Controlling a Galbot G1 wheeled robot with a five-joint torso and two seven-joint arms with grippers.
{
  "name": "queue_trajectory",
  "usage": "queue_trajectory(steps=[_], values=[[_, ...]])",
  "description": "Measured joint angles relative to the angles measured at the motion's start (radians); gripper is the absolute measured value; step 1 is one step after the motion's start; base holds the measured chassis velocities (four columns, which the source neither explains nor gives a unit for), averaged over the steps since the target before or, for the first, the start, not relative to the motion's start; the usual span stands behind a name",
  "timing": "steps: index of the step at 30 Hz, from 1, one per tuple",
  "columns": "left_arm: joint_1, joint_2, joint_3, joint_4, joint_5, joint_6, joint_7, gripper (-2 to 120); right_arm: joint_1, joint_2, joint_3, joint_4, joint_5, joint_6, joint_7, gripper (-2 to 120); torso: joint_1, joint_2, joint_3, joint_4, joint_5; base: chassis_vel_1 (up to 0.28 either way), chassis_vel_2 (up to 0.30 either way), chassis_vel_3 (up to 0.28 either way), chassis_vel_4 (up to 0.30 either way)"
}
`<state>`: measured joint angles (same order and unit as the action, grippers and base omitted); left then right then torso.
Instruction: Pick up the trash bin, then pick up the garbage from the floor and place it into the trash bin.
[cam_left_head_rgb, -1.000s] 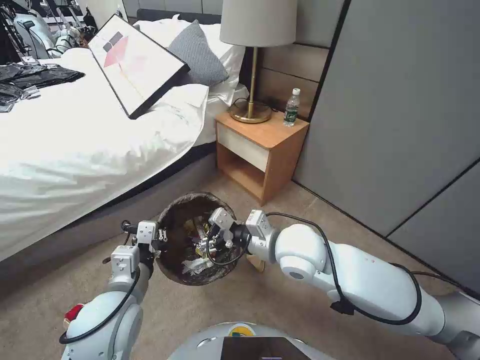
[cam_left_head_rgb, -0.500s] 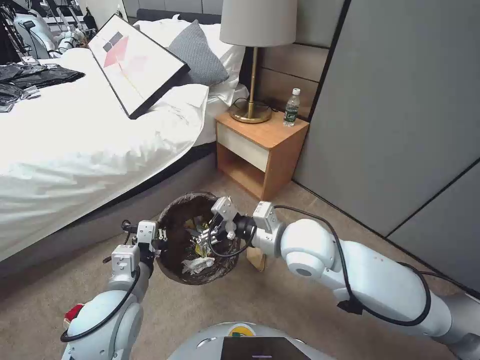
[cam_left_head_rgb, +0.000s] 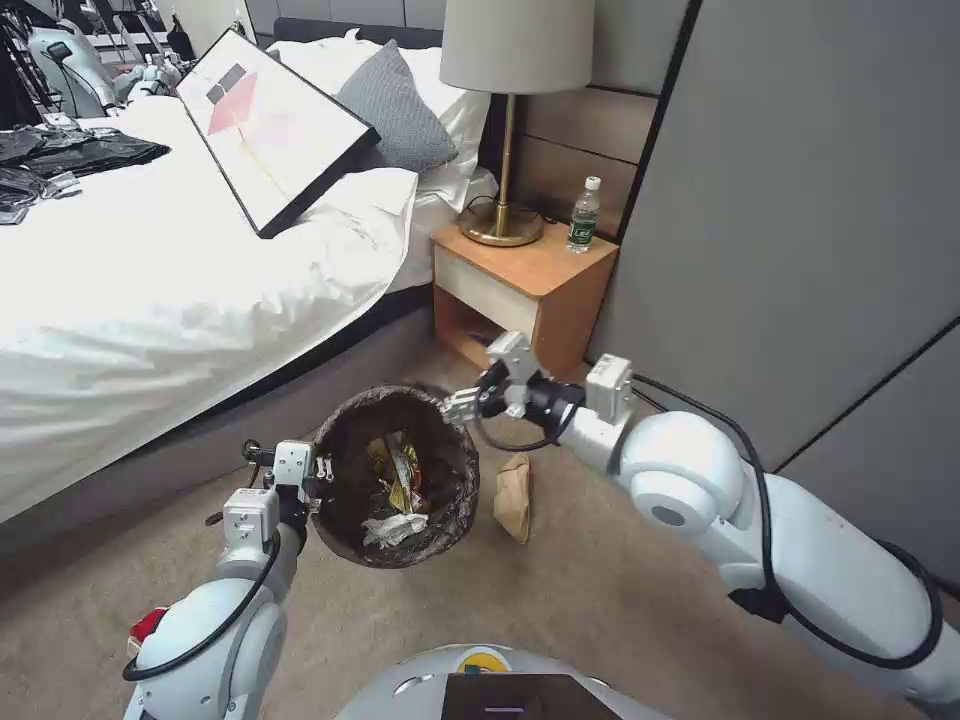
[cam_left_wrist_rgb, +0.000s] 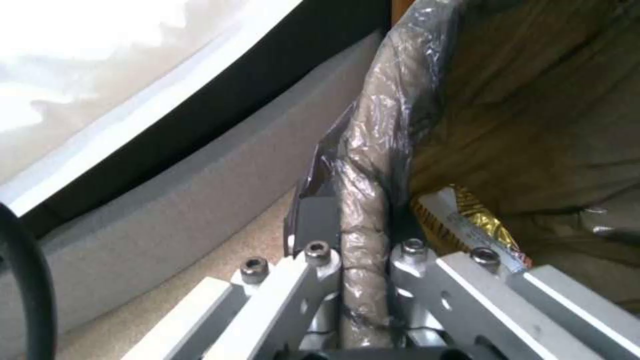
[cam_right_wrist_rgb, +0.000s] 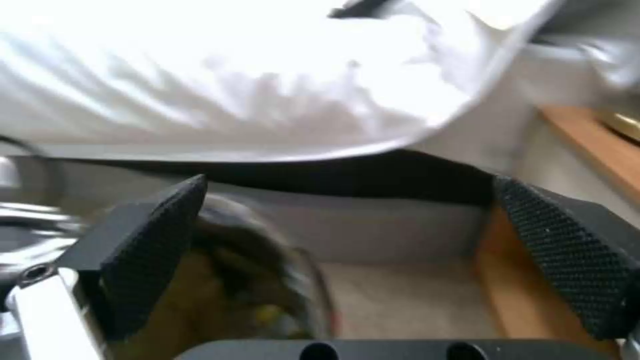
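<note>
The trash bin (cam_left_head_rgb: 440, 520), a round bucket lined with a dark bag, hangs tilted above the carpet. My left gripper (cam_left_head_rgb: 320, 480) is shut on its near-left rim (cam_left_wrist_rgb: 363, 235), one finger outside and one inside. Yellow wrappers (cam_left_head_rgb: 398, 478) and a white tissue (cam_left_head_rgb: 390, 528) lie in the bin, and a yellow wrapper (cam_left_wrist_rgb: 467, 220) shows beside the inner finger. My right gripper (cam_left_head_rgb: 458, 404) hovers open and empty just beyond the bin's far-right rim, its pads (cam_right_wrist_rgb: 153, 250) spread wide. A brown paper bag (cam_left_head_rgb: 514, 497) lies on the floor right of the bin.
A wooden nightstand (cam_left_head_rgb: 530, 290) stands just behind the right gripper, carrying a lamp (cam_left_head_rgb: 505, 215) and a small bottle (cam_left_head_rgb: 583, 214). The bed (cam_left_head_rgb: 150, 300) runs along the left. Grey wall panels (cam_left_head_rgb: 800, 220) close the right side. Open carpet (cam_left_head_rgb: 560, 590) lies in front.
My right gripper has risen out of the bin and drawn back to the right toward the nightstand, uncovering the paper bag. The bin and left gripper stay put.
</note>
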<state>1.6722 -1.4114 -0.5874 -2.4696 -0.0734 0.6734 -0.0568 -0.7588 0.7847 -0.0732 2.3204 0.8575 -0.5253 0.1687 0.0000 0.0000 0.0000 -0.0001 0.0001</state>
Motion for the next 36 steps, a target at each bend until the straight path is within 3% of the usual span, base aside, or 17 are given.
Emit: queue_trajectory(steps=[4, 8, 12, 20, 36], values=[[0.000, 0.003, -0.001, 0.000, -0.002, 0.000, 0.000, 2, -0.095, -0.002, 0.058, -0.007, -0.024, 0.020, 0.041, 100, 0.000, 0.000, 0.000, 0.0002, 0.0000, 0.000, 0.000, 0.000, 0.000], [0.000, 0.006, -0.003, 0.001, -0.004, 0.000, 0.000, 2, -0.248, 0.039, 0.172, -0.008, -0.069, 0.038, 0.081, 100, 0.000, 0.000, 0.000, 0.0000, 0.0001, 0.000, 0.000, 0.000, 0.000], [0.000, 0.006, -0.004, 0.001, -0.006, 0.000, 0.000, 2, -0.308, 0.075, 0.224, -0.017, -0.077, 0.039, 0.117, 100, 0.000, 0.000, 0.000, 0.0000, -0.0001, 0.000, 0.000, 0.000, 0.000], [0.002, 0.009, -0.011, 0.001, -0.011, 0.000, -0.001, 2, -0.386, 0.154, 0.269, -0.081, -0.096, 0.037, 0.213, 100, 0.000, 0.000, 0.000, 0.0003, -0.0001, 0.000, 0.000, 0.000, 0.000], [0.003, 0.012, -0.011, 0.000, -0.016, 0.000, -0.001, 2, -0.476, 0.259, 0.293, -0.297, -0.165, 0.068, 0.226, 100, 0.000, 0.000, 0.000, 0.0002, -0.0002, 0.000, 0.000, 0.000, 0.000]])
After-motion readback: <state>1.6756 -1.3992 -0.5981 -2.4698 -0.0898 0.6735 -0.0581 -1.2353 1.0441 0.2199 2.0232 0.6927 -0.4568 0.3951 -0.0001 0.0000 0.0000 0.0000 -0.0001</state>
